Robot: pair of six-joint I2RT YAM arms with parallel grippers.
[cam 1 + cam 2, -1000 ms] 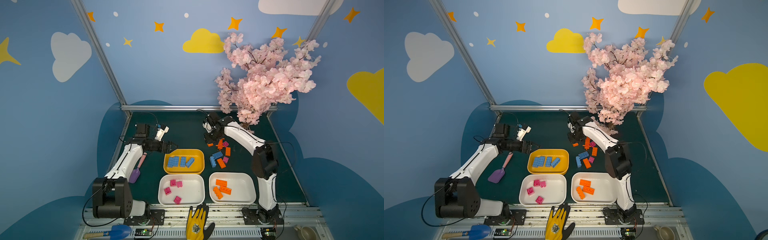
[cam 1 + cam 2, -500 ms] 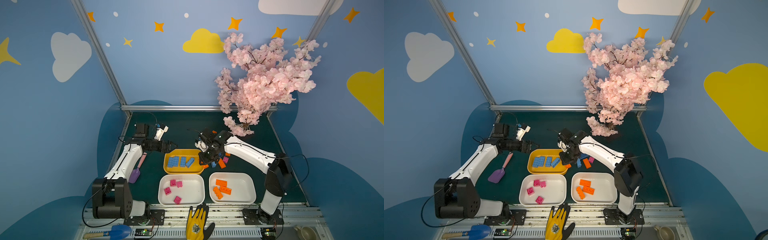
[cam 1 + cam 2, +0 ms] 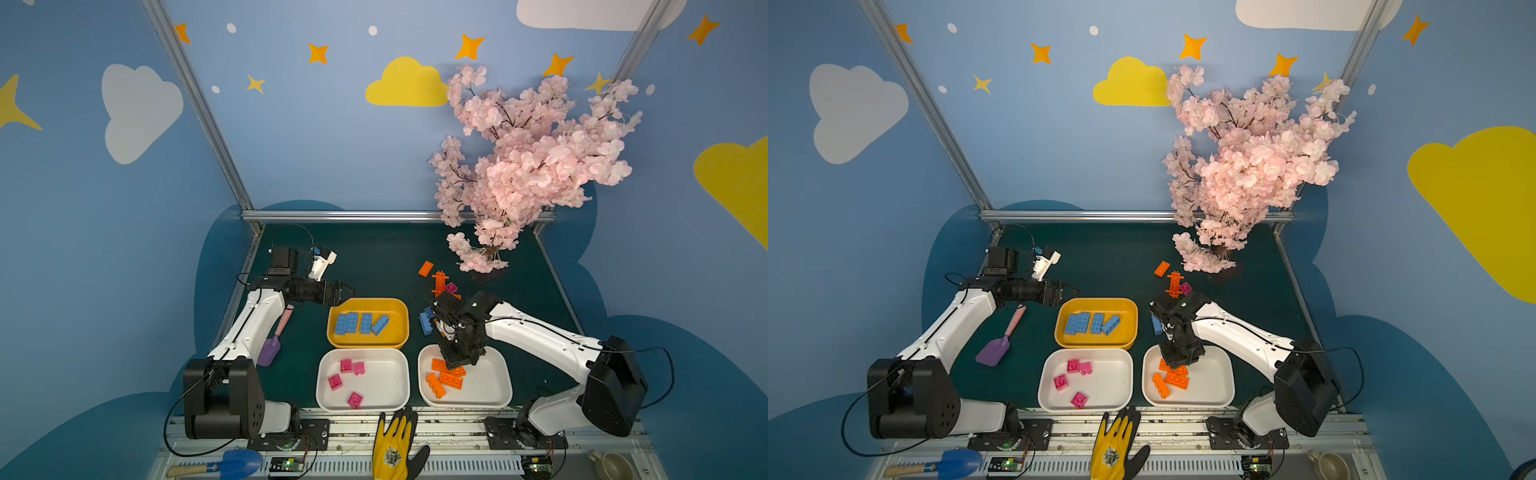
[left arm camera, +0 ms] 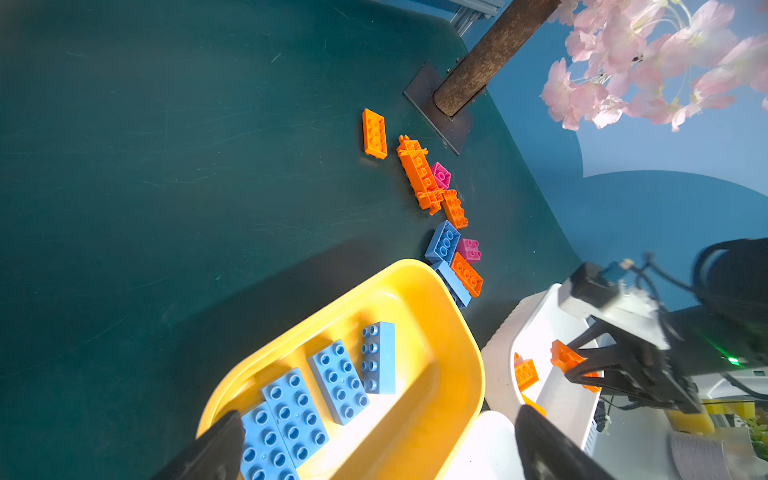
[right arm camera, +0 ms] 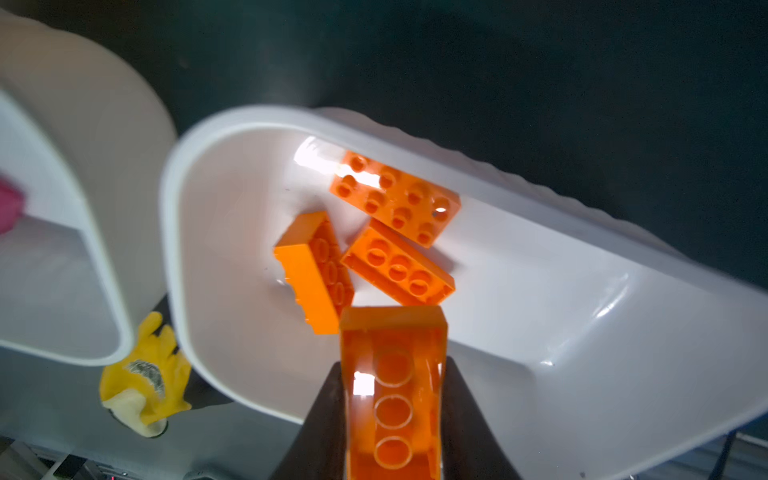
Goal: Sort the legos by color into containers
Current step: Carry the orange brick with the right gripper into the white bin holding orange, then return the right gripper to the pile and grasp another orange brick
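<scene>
Dark-green surface [image 3: 374, 257], five o'clock: right pincer [image 5: 392, 374] pinches a presumably light, stiff, slick orange brick [image 5: 392, 415] by its long sides; left pincer [image 4: 380, 419] gapes.

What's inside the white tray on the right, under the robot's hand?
Three orange bricks lie in the tray. The right hand holds a fourth brick above them; the floor beneath it is hidden.

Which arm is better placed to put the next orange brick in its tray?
Right. The right tool is shut on an orange brick over the white tray that holds three loose orange bricks. The left tool is open and empty, by the yellow tray.
</scene>
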